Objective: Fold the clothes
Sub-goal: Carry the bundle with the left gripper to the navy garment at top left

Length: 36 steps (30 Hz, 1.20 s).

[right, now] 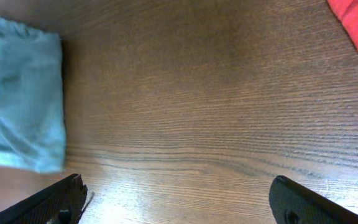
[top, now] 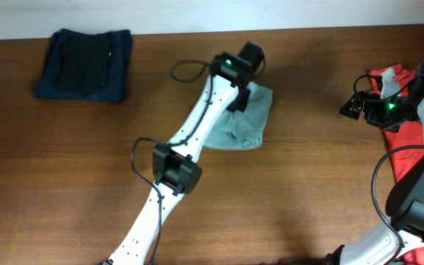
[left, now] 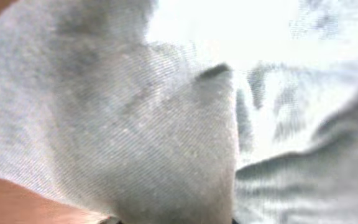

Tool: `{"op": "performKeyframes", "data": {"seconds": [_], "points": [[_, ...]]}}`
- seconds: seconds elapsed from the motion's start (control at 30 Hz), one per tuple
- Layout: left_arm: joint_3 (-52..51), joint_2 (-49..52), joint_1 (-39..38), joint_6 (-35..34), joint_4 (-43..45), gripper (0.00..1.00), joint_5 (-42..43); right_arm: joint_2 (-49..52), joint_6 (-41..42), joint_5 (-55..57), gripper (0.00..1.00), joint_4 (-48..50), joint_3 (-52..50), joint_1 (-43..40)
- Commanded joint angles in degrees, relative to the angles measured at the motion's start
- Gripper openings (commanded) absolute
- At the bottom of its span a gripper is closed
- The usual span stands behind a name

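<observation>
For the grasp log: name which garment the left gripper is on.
The pale grey-blue T-shirt, in the middle under the left gripper. The navy garment lies far left, the red T-shirt at the right edge, both away from it.

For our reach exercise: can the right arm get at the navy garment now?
Probably not: the navy garment lies at the far left end, the right gripper sits at the right edge, and the left arm stretches between.

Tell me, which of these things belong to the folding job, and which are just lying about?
Part of the job:
- pale grey-blue T-shirt, mid-table under the left arm
- red T-shirt, right edge
- dark navy garment, far left

Just there:
- wooden table, the only other thing visible
</observation>
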Motion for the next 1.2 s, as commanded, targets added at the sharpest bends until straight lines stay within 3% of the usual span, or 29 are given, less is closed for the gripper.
{"op": "performKeyframes", "data": {"seconds": [0.0, 0.37, 0.8, 1.0, 1.17], "points": [[2.6, -4.76, 2.54, 1.36, 1.33, 0.01, -3.32, -0.35, -0.46, 0.52, 0.99, -0.17, 0.81, -0.04], [2.58, -14.05, 13.7, -1.62, 8.72, 0.01, 2.05, -0.35, -0.44, 0.52, 0.99, -0.17, 0.81, -0.04], [2.16, -16.28, 37.05, -19.67, 21.16, 0.0, 14.38, -0.35, -0.44, 0.5, 0.99, -0.17, 0.81, -0.04], [-4.57, -16.26, 44.74, -27.15, 31.91, 0.01, 25.09, -0.35, -0.46, 0.52, 0.99, -0.17, 0.81, -0.04], [-15.37, -16.24, 46.14, -28.33, 38.75, 0.0, 28.87, -0.35, -0.44, 0.52, 0.99, -0.17, 0.81, -0.04]]}}
